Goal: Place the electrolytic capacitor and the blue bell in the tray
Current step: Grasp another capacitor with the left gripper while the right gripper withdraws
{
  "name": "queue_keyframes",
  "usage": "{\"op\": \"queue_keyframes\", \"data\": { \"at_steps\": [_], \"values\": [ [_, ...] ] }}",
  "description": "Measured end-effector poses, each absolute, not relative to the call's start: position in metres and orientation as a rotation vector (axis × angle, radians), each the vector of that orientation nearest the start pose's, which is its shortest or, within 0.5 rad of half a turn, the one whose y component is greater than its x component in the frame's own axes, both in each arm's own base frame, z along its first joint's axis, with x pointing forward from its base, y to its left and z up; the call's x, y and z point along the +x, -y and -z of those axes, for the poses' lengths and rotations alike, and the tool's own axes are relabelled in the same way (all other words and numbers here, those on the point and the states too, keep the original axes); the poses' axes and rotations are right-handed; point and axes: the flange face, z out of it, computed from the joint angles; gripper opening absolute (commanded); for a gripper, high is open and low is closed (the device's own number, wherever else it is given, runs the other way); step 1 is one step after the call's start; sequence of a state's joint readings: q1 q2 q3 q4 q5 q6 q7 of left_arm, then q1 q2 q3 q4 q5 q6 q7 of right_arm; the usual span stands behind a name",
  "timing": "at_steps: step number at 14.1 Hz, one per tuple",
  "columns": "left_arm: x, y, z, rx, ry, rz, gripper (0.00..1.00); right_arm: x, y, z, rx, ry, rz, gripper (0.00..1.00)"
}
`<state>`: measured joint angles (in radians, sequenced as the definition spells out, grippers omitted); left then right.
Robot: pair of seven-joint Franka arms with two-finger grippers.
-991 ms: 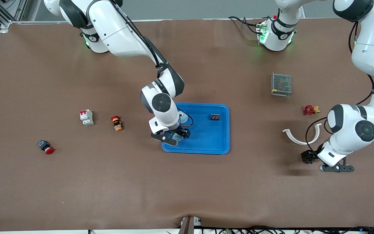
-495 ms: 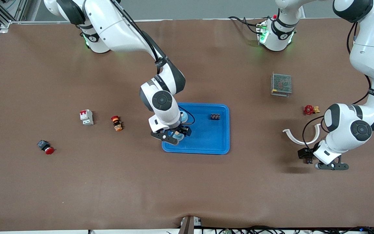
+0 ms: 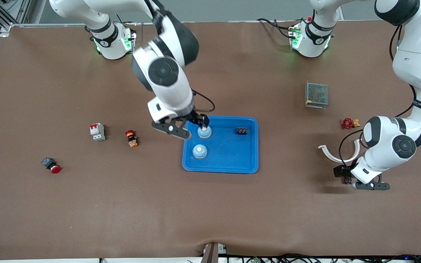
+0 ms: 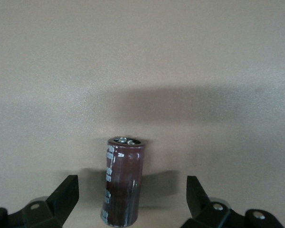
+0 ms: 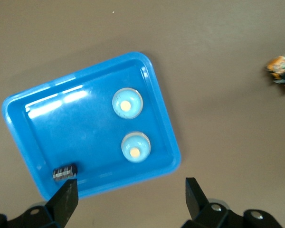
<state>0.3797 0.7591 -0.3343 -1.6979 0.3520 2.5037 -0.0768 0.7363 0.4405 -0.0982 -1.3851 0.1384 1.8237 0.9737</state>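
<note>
The right gripper [image 3: 192, 126] hangs over the tray's [image 3: 249, 160] edge toward the right arm's end, jaws spread wide and empty. 2 blue bells [image 3: 200, 151] [image 3: 204, 132] sit in the bright-blue tray, one nearer the front camera than the other (each with a pale orange top). The left gripper [image 3: 364, 181] is low over the bare table at the left arm's end, its open fingers [image 4: 61, 199] flanking, not touching, the maroon electrolytic capacitor [image 4: 122, 187] lying on its side.
</note>
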Motion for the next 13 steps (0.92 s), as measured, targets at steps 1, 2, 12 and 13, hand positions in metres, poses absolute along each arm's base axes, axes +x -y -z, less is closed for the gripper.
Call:
{"op": "queue_keyframes", "data": {
  "at_steps": [1, 2, 12, 13],
  "values": [
    [0.680, -0.053, -0.181, -3.139, -0.086, 0.164, 1.00, 0.532, -0.423, -0.483, -3.027, -0.544, -0.111, 1.00],
    [0.680, -0.053, -0.181, -3.139, -0.086, 0.164, 1.00, 0.525, -0.415, -0.504, -3.029, -0.535, -0.122, 1.00],
    [0.680, -0.055, -0.181, -3.139, -0.080, 0.166, 0.28, 0.450, -0.248, -0.632, -3.063, -0.273, -0.115, 1.00],
    [0.680, -0.056, -0.181, -3.139, -0.079, 0.167, 0.19, 0.451, -0.230, -0.637, -3.069, -0.247, -0.115, 1.00]
  ]
}}
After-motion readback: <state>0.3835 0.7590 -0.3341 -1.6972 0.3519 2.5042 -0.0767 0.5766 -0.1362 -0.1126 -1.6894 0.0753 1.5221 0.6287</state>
